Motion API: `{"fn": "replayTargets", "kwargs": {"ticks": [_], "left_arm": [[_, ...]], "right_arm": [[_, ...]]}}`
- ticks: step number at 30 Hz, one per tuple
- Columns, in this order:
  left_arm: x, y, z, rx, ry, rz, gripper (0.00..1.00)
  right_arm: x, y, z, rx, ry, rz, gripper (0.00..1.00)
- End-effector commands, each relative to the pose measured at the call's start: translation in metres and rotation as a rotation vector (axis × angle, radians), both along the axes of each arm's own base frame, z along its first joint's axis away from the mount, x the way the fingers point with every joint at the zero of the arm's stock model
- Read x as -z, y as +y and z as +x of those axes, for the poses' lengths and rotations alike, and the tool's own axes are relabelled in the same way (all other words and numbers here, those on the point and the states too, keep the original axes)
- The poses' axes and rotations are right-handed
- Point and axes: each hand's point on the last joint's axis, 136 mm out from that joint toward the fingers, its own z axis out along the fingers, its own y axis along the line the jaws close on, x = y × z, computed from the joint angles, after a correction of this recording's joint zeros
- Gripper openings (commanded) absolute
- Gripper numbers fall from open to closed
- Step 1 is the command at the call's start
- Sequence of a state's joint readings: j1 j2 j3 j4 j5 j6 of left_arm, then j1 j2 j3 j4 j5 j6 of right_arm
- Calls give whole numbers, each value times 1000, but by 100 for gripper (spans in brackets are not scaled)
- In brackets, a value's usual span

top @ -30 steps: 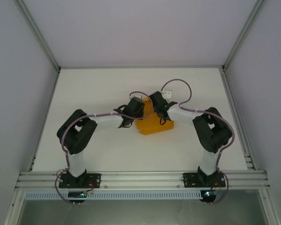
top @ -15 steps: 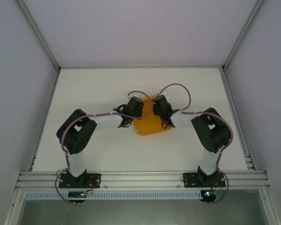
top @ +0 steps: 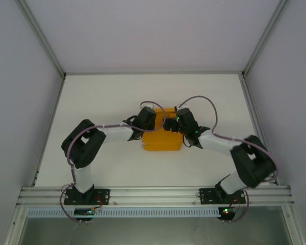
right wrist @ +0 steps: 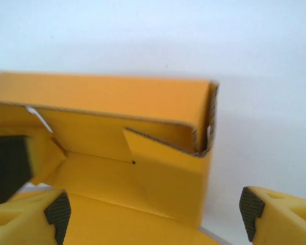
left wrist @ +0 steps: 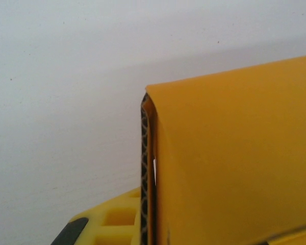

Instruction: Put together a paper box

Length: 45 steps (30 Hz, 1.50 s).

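Note:
The paper box [top: 163, 141] is orange-yellow card, partly folded, lying in the middle of the white table [top: 102, 97] between the two arms. My left gripper [top: 152, 122] is at the box's far left corner. In the left wrist view the left gripper [left wrist: 153, 214] is shut on an upright wall of the box [left wrist: 234, 153], with one yellow finger against the card. My right gripper [top: 174, 125] is at the far right corner. In the right wrist view the right gripper [right wrist: 153, 217] stands open around the box [right wrist: 117, 97], whose inner flap leans inward; the pads do not touch the card.
Grey enclosure walls and aluminium rails [top: 153, 194] border the table. Purple cables [top: 199, 99] loop above both wrists. One finger [right wrist: 10, 168] of the left gripper shows at the left edge of the right wrist view, against the box's wall.
The right gripper has opened and let go of the box. The right arm has swung outward to the right. The box has turned squarer to the table's edge. The left gripper kept its grip.

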State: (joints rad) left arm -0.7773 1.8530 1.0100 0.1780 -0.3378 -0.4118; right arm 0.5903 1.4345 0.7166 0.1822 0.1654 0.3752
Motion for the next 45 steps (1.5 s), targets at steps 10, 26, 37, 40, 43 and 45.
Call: {"fn": "replayTargets", "kwargs": {"ticks": [10,26,37,40,43,45], "left_arm": [[54,1,-33,206,0,65,0],[61,0,-30,222,1,70,3],[52,-3,-29,212,3,40,17],[46,-5,-29,206,2,11,18],[44,-6,-28,200,-2,1,18],[41,-8,-26,198,-4,-9,17]], "right_arm": [[-74,-15,-9,-127,2,158,37],[-20,65,19,-336,272,297,10],[52,56,-9,-272,397,174,8],[67,49,-19,-259,411,83,8],[74,47,-26,-256,438,75,7],[72,47,-25,-251,430,83,7]]}}
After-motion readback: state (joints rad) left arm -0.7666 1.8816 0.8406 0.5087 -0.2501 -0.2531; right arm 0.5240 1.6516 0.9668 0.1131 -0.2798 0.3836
